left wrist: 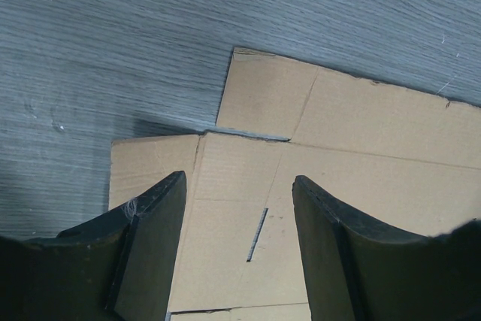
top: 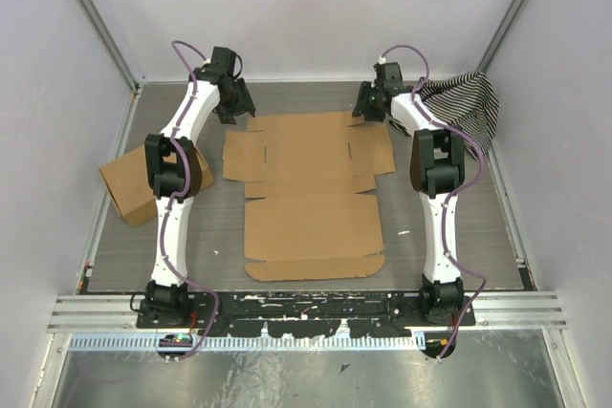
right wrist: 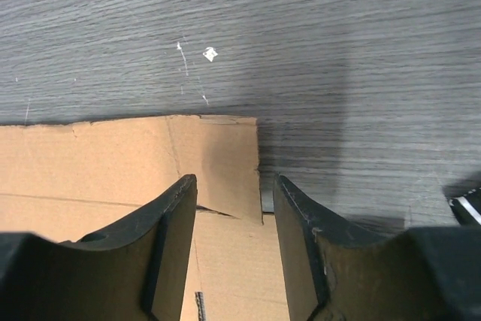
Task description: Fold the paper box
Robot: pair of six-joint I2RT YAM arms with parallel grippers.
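Paper box (top: 311, 188) under left hand (top: 241, 114), right hand (top: 363, 114)

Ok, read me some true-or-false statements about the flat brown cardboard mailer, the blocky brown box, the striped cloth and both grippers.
The flat brown cardboard mailer lies unfolded on the grey wood-grain table. True.
The blocky brown cardboard box sits on the table's right side. False: it is on the left side.
The black-and-white striped cloth is at the far right corner. True.
The left gripper is shut on a flap. False: its jaws stand open over the mailer's far left corner.
The right gripper is over the mailer's far right corner. True.
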